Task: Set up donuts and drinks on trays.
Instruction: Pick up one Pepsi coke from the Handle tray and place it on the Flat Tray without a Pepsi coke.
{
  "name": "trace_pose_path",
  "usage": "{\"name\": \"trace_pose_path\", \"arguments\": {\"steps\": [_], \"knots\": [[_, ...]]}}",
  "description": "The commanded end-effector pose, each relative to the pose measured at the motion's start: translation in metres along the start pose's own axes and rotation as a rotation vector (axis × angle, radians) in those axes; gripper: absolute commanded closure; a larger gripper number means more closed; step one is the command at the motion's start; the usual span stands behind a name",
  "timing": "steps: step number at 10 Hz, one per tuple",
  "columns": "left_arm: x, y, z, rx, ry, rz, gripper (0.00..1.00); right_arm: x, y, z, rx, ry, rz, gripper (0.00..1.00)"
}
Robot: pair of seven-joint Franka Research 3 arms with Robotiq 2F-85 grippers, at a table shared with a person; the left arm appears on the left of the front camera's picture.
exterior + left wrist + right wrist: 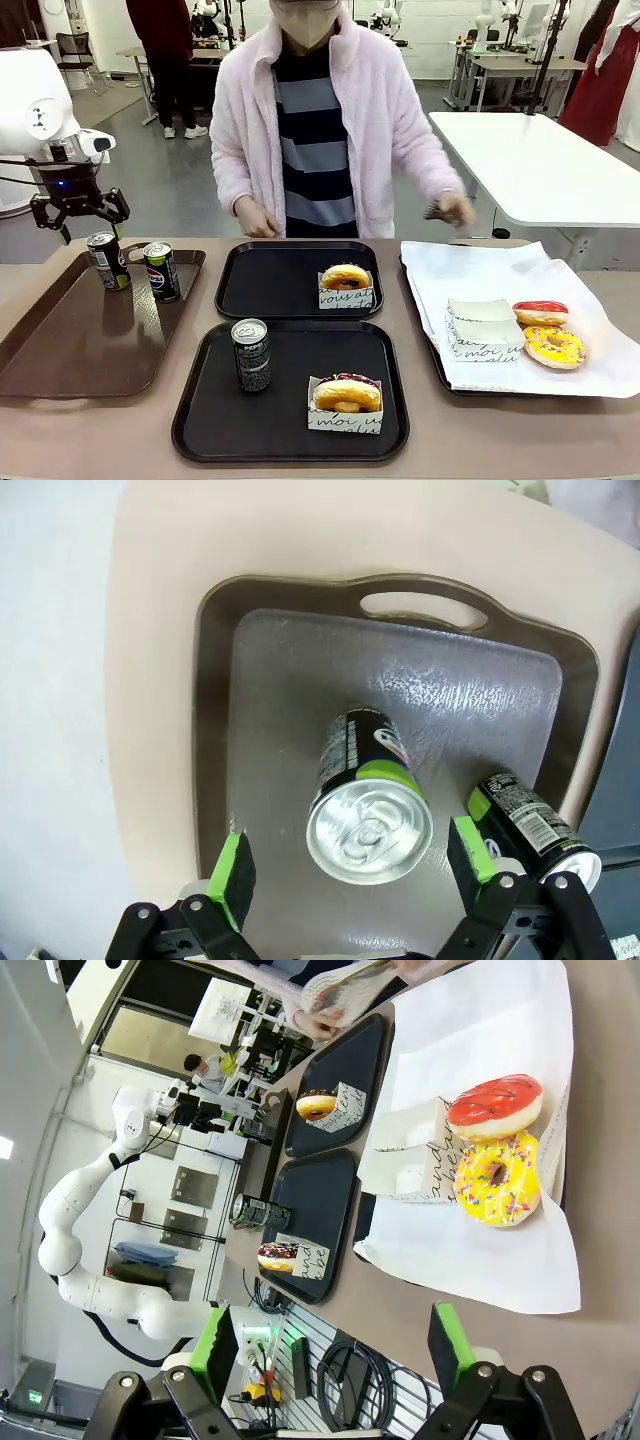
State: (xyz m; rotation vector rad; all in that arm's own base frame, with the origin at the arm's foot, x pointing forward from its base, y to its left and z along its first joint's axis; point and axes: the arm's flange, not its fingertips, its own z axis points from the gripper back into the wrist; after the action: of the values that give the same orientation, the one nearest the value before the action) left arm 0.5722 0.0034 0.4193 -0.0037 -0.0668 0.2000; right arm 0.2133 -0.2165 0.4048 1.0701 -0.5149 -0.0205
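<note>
Two black trays lie mid-table. The near tray (205, 400) carries a Pepsi can (251, 355) and a chocolate donut (346, 393) in a paper sleeve. On the far tray (270, 285) sits a sleeved glazed donut (345, 277). Two more cans stand on a brown tray (70, 340) at left: a green-marked one (107, 260) and a Pepsi one (161, 270). My left gripper (88, 225) hangs open just above the green-marked can (368, 825), which stands between its pads (232, 875) untouched. My right gripper (330, 1345) is open and holds nothing.
A paper-lined tray (480, 265) at right holds a red donut (540, 313), a yellow sprinkled donut (553, 346) and empty sleeves (480, 328). The person stands at the far edge, one hand (258, 222) near the far tray, the other hand (450, 208) raised at right.
</note>
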Motion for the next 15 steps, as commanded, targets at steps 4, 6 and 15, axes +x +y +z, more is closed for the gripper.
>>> {"name": "trace_pose_path", "arguments": {"steps": [4, 6, 15], "knots": [[0.009, 0.0, -0.013, -0.033, 0.018, -0.046, 0.0, -0.001, 0.0, -0.002, 0.014, -0.009, 0.01, 0.0], [0.008, 0.005, -0.022, -0.036, 0.023, -0.05, 0.0, -0.001, 0.0, -0.002, 0.014, -0.009, 0.01, 0.0], [0.007, 0.005, -0.039, -0.079, 0.016, -0.089, 0.31, -0.001, 0.0, -0.002, 0.014, -0.009, 0.01, 0.0]]}}
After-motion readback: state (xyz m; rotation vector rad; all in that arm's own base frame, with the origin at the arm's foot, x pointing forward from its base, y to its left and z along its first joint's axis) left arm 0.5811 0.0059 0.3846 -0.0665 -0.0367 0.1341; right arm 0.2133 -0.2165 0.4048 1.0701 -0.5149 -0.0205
